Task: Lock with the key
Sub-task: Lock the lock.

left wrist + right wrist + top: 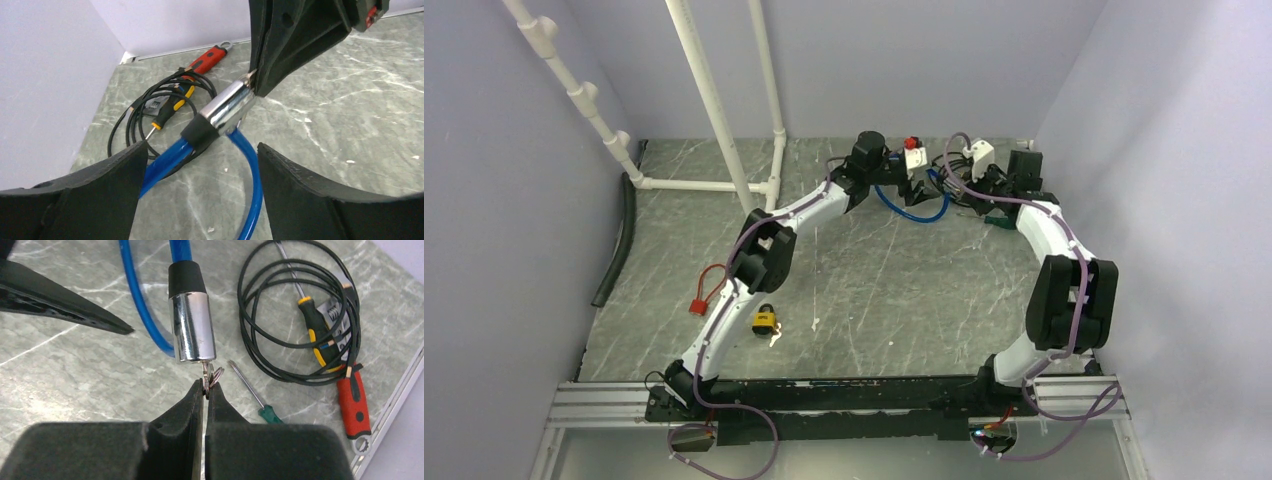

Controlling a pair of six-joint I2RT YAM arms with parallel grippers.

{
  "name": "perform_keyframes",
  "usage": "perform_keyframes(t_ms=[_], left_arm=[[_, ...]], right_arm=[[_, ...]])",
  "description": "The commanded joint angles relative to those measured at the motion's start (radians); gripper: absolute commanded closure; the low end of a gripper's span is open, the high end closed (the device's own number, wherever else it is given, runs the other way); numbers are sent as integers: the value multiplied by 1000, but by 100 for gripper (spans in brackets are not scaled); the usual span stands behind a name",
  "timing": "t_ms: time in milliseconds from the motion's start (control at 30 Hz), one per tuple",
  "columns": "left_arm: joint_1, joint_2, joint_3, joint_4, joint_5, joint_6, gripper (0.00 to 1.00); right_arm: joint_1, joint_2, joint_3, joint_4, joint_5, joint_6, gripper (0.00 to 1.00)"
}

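Observation:
A blue cable lock [255, 190] is held up over the table by its key, its chrome cylinder [194, 327] raised off the surface. The key [206, 375] sticks out of the cylinder's end with a small ring on it. My right gripper [205, 387] is shut on the key's head. In the left wrist view the same cylinder [227, 107] meets the right gripper's tip [255, 85]. My left gripper [201, 147] stands open just short of the cylinder, with the cable's black sleeve and blue loop showing in the gap between its fingers. In the top view both grippers meet at the back, above the blue cable lock [911, 213].
Beside the lock lie a coiled black cable [260, 315], a yellow-and-black screwdriver [312, 335], a green-handled screwdriver [270, 414] and a red-handled tool [352, 405]. A yellow padlock [764, 322] and a red lock [699, 300] sit near the left arm. White pipes [714, 110] stand at the back left.

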Motion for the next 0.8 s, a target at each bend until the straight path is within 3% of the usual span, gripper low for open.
perform_keyframes(t_ms=[0,167,467,767], left_arm=[[42,-49,-71,138,-17,-24,12],[63,-160,-256,195,54,-31,6],[65,-284,-469,126,179,91,10],[66,-162,-379,0,105,192,9]], right_arm=[[-8,64,24,-45,-27,40,100],[-10,105,15,-28,-16,32,100],[-6,222,84,-73,-22,67,100],[7,323,202,-131,-49,158,100]])
